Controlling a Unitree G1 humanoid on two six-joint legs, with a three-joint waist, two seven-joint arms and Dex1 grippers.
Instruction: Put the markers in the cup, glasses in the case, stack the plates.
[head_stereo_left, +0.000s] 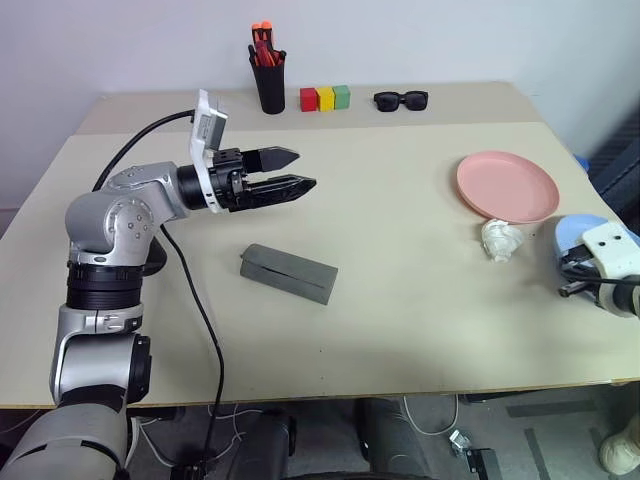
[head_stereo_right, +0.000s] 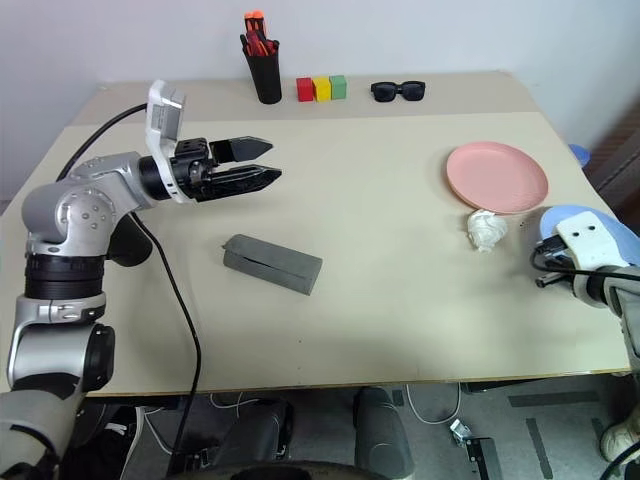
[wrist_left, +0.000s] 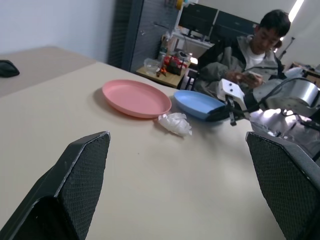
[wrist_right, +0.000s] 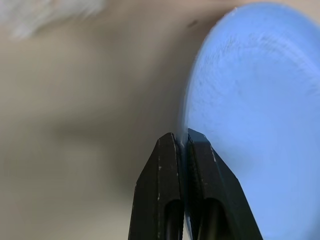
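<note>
Nearest, at the table's (head_stereo_left: 400, 340) right edge, the right gripper (wrist_right: 183, 142) has its fingers pinched together on the rim of the light blue plate (wrist_right: 260, 115); stacking looks to be the step in hand, and the next move likely calls for carrying it onto the pink plate (head_stereo_left: 507, 185) just beyond a crumpled white wad (head_stereo_left: 501, 240); mid-table lies the grey case (head_stereo_left: 288, 273); above it the left gripper (head_stereo_left: 300, 170) hovers, fingers spread wide, empty; the wrist hides much of the blue plate.

Left gripper (head_stereo_left: 296, 169) wide open, held level above grey case (head_stereo_left: 288, 272). Right gripper (wrist_right: 182, 141) clamped on light blue plate (wrist_right: 255, 100) rim.
</note>
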